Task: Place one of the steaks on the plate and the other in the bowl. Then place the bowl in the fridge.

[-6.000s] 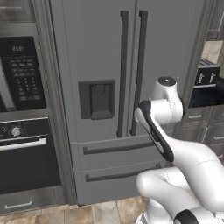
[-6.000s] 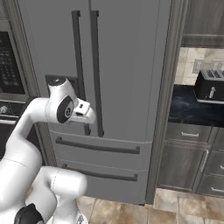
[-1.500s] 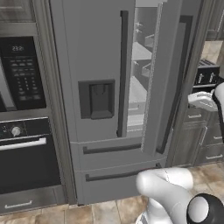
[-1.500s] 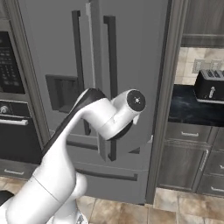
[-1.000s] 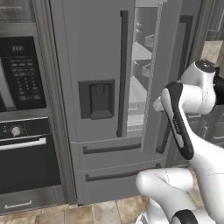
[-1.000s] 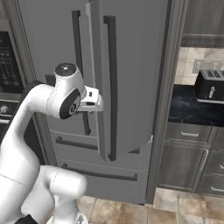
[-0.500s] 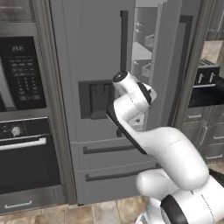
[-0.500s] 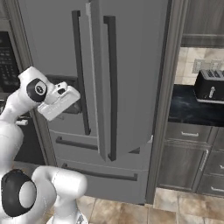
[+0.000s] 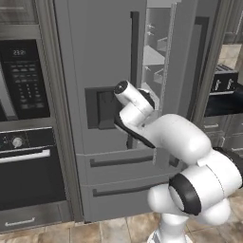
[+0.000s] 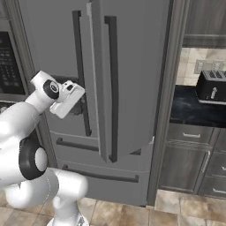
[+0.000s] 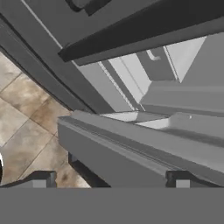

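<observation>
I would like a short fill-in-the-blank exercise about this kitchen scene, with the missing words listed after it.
1. The right door of the fridge stands partly ____.
2. The gripper has its jaws ____ and holds nothing.
3. On the dark counter right of the fridge sits a ____.
4. Left of the fridge is a black wall ____.

Missing words: open; open; toaster; oven

fridge (image 9: 95, 57) top cut off by frame, shelf contents unclear, toaster (image 10: 212, 86) clipped at right edge
</observation>
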